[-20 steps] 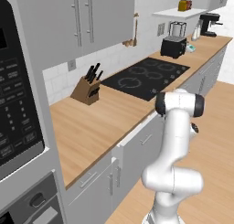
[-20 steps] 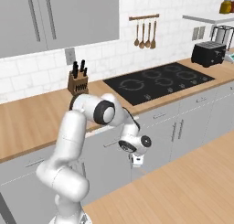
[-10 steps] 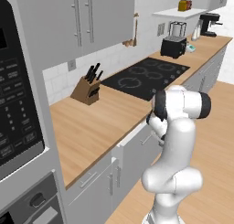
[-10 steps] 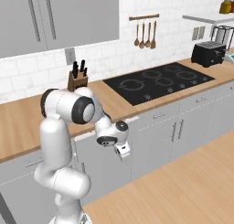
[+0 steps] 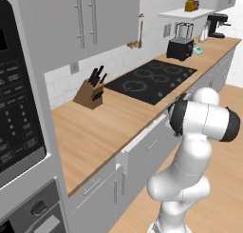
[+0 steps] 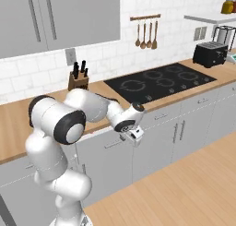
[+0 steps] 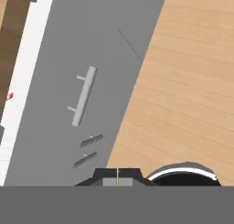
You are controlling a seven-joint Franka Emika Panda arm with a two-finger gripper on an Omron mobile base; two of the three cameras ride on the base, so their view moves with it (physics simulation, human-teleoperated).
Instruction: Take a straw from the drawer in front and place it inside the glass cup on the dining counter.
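The drawer (image 7: pixel 68 67) stands pulled out a little from under the wall counter. Its grey front carries a slim silver bar handle (image 7: pixel 84 96), and a strip of white inside shows beside it. A tiny red tip of the straw (image 7: pixel 10 96) peeks from that white strip at the left edge. My gripper (image 7: pixel 117 176) is shut with nothing between its fingers. It hangs in front of the drawer front, clear of the handle. From the right base view the gripper (image 6: pixel 134 135) sits just below the counter edge. The open drawer (image 5: pixel 142 142) lies left of my arm. The glass cup and dining counter are out of view.
A black cooktop (image 6: pixel 161 82) is set into the wood counter (image 5: pixel 102 127), with a knife block (image 5: pixel 90 92) near the wall. A toaster (image 6: pixel 209 54) stands far right. Grey cabinet doors (image 6: pixel 177 135) run below, and a bare wood floor (image 6: pixel 184 193) lies in front.
My arm has folded and swung. The hand has risen from lower in front of the cabinets to just under the counter edge. The gripper stayed shut.
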